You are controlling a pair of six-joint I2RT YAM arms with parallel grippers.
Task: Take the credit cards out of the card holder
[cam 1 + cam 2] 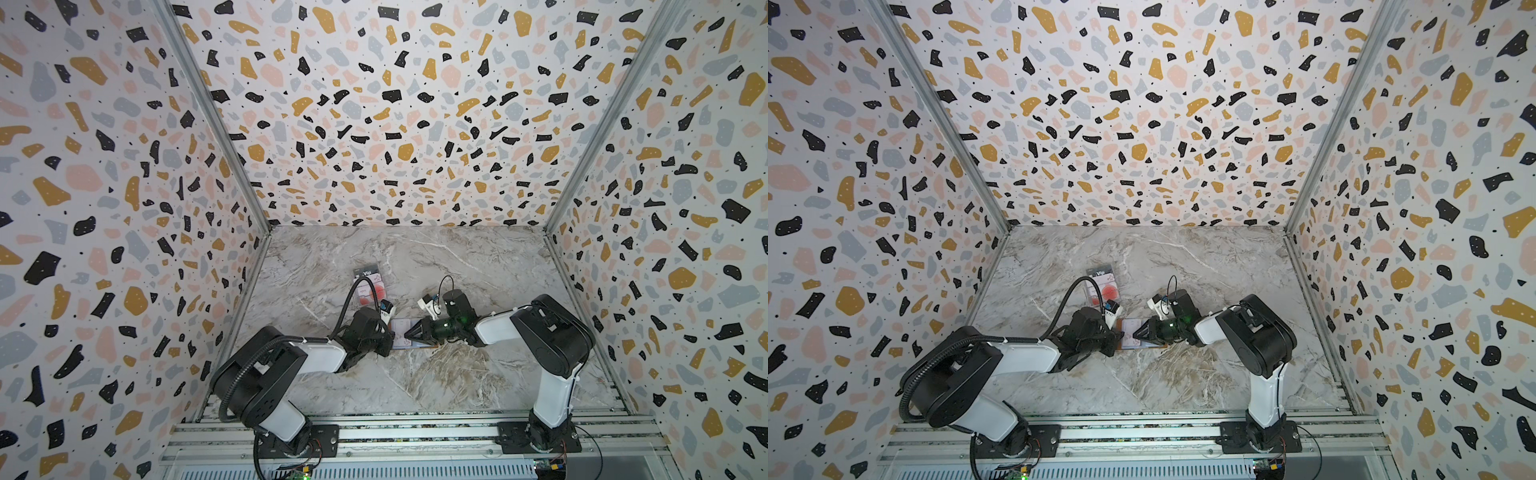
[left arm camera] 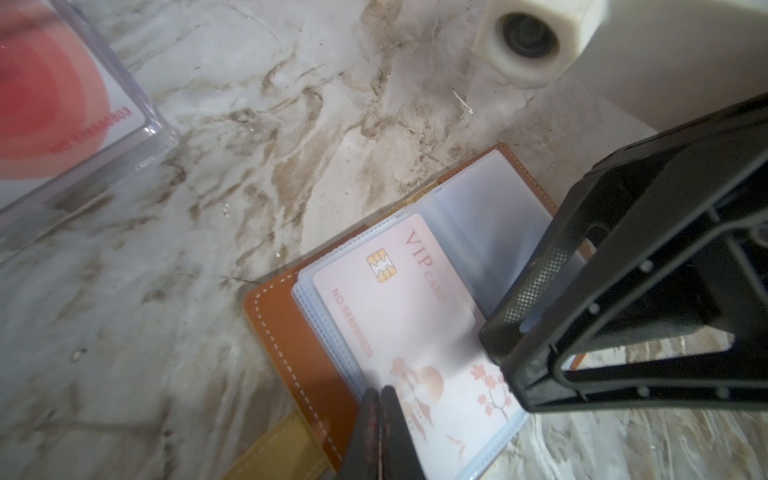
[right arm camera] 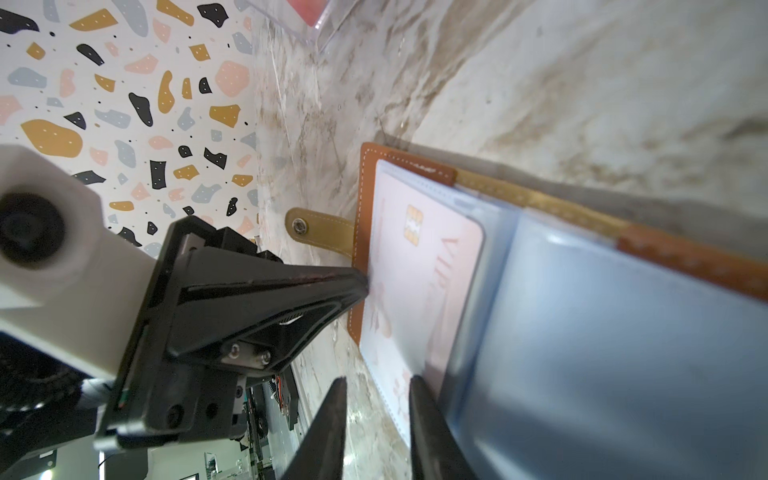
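Lying open and flat on the table (image 2: 249,124), the card holder (image 2: 286,332) sits between both claws. A pale pink card (image 2: 399,299) rests in the top sleeve of the page nearer the left arm, its long axis parallel to the spine and crosswise to both claws. The left claw (image 2: 379,399), pinched shut, presses that page's outer edge. The right claw (image 3: 378,380), jaws narrowly parted and holding nothing, noses the card's spine-side edge, so it looks better placed to draw it out. Farther back, the clear case (image 2: 156,129) holds other cards (image 2: 50,95).
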